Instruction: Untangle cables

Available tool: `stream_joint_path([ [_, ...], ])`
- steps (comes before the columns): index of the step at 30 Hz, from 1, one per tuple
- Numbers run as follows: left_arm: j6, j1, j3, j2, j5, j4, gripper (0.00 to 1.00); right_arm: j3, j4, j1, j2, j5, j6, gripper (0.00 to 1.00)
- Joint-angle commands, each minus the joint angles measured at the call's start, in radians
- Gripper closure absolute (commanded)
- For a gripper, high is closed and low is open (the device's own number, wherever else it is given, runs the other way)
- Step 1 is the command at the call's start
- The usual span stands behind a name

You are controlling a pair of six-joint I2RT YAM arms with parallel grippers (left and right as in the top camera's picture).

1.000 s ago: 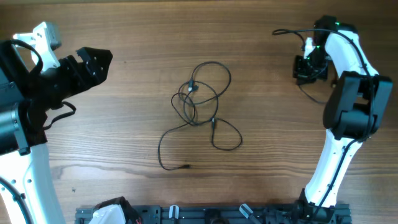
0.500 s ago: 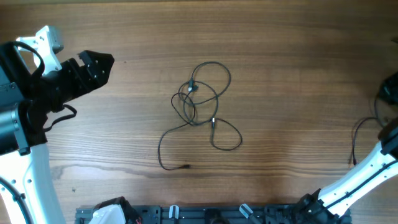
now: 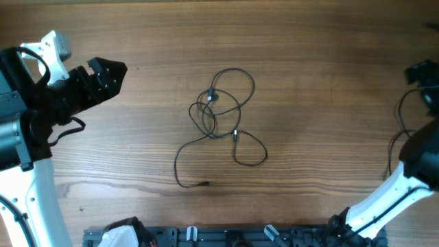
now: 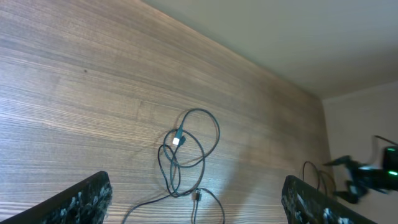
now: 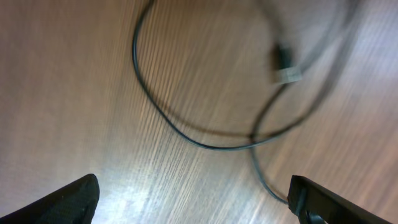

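My left gripper (image 3: 110, 72) hovers over the left side of the tabletop (image 3: 309, 41), its fingers (image 4: 81, 198) wide apart and holding nothing. The tangled cable (image 3: 221, 116) lies in loops at the tabletop's middle, well apart from that gripper. My right gripper (image 5: 193, 202), fingers likewise spread, hangs above a second cable (image 5: 217, 147) at the right edge. That cable's plug (image 5: 286, 67) is blurred.

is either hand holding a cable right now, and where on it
Nothing is held. Both the left hand and right hand are open and empty; the tangled cable lies untouched on the table.
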Motion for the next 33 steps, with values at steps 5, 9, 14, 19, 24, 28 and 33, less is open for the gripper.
stream_joint_path([
  [5, 0.080, -0.001, 0.003, 0.004, -0.006, -0.009, 0.08, 0.013, -0.027, 0.092, -0.102, -0.542, -0.464, 0.00],
  [9, 0.121, -0.001, 0.003, 0.004, -0.006, -0.010, 0.07, 0.013, -0.121, 0.288, -0.102, -0.556, -0.763, 0.00],
  [14, 0.129, -0.001, 0.003, 0.004, -0.064, -0.010, 0.04, 0.013, -0.229, 0.600, -0.100, -0.556, -1.025, 0.00],
  [19, 0.132, -0.001, 0.003, 0.004, -0.128, -0.004, 0.03, -0.081, -0.129, 0.866, -0.100, -0.556, -1.112, 0.08],
  [24, 0.123, -0.001, 0.003, 0.030, -0.346, 0.005, 0.10, -0.331, 0.205, 1.058, -0.100, -0.510, -0.916, 0.29],
  [28, 0.123, -0.001, 0.003, 0.056, -0.346, -0.001, 0.09, -0.410, 0.286, 1.126, -0.100, -0.510, -0.913, 0.33],
  [33, 0.123, -0.001, 0.003, 0.084, -0.344, -0.021, 0.09, -0.481, 0.400, 1.208, -0.100, -0.510, -0.912, 0.36],
])
